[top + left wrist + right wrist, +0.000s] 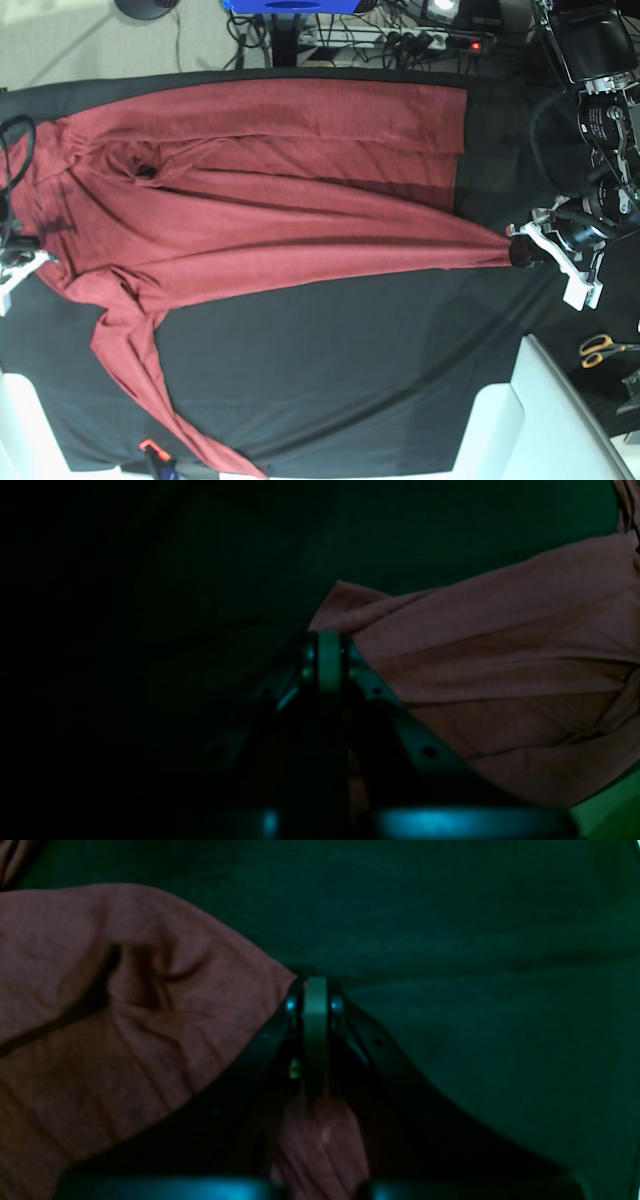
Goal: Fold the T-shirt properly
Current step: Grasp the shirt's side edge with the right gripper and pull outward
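The brick-red T-shirt (pixel 270 190) lies spread across the black table cover (pixel 380 380), stretched lengthwise between my two grippers. My left gripper (pixel 520 250) is shut on a pulled-out corner of the hem at the right end. In the left wrist view its shut fingertips (pixel 329 650) pinch the T-shirt (pixel 500 680), which spreads out to the right. My right gripper (pixel 30 258) grips the shirt's left end near the shoulder. In the right wrist view it (pixel 315 995) is shut, with the T-shirt (pixel 100 1015) on the left and bunched between the fingers. One long sleeve (pixel 150 380) trails toward the front edge.
Orange-handled scissors (pixel 600 348) lie on the table at the right. A small orange and black object (pixel 150 448) sits at the front edge near the sleeve end. White panels (pixel 530 420) border the front corners. Cables and a power strip (pixel 420 38) lie behind the table.
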You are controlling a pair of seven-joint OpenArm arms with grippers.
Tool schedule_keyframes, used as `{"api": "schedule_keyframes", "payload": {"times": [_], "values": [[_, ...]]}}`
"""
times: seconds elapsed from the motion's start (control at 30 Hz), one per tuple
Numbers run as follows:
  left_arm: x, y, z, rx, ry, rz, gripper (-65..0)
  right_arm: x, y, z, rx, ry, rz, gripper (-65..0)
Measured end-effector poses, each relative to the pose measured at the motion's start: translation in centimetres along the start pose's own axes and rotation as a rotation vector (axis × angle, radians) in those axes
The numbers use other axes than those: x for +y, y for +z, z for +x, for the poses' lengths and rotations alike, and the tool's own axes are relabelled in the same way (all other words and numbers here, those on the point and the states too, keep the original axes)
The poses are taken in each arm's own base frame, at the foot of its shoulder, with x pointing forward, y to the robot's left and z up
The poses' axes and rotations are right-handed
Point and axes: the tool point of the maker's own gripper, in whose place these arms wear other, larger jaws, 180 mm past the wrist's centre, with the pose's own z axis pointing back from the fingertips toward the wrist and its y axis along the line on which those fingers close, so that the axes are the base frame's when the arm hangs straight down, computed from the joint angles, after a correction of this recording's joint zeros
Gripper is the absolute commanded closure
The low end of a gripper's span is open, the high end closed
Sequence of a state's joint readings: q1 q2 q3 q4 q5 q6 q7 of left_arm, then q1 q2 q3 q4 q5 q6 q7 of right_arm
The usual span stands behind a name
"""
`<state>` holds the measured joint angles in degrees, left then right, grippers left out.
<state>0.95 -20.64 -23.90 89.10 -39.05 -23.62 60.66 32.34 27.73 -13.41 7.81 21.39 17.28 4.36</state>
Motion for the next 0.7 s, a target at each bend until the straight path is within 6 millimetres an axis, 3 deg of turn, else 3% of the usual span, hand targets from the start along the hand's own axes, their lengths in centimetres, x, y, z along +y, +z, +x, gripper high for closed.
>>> {"api": "schedule_keyframes", "payload": {"times": [0.07,0.13,0.3,0.37,0.57,0.63,0.7], "values": [[0.0,0.0,0.0,0.000,0.000,0.000,0.0,0.0,0.0,0.0,-0.002,-0.001,0.001,-0.3],[0.0,0.0,0.0,0.000,0.000,0.000,0.0,0.2,0.0,0.4,-0.012,-0.003,0.004,-4.8],[0.0,0.0,0.0,0.000,-0.001,0.000,0.0,1.0,0.0,1.3,-0.051,0.013,0.025,-32.6],[0.0,0.0,0.0,0.000,-0.001,0.000,0.0,1.1,0.0,0.7,-0.033,0.013,0.026,-38.3],[0.0,0.0,0.0,0.000,-0.001,0.000,0.0,1.3,-0.1,-0.2,-0.011,0.013,0.029,-36.9],[0.0,0.0,0.0,-0.001,-0.001,0.000,0.0,1.4,-0.1,-0.6,-0.004,0.015,0.031,-30.5],[0.0,0.0,0.0,-0.001,0.000,0.000,0.0,1.4,-0.1,-0.7,0.000,0.018,0.031,-18.5]]}}
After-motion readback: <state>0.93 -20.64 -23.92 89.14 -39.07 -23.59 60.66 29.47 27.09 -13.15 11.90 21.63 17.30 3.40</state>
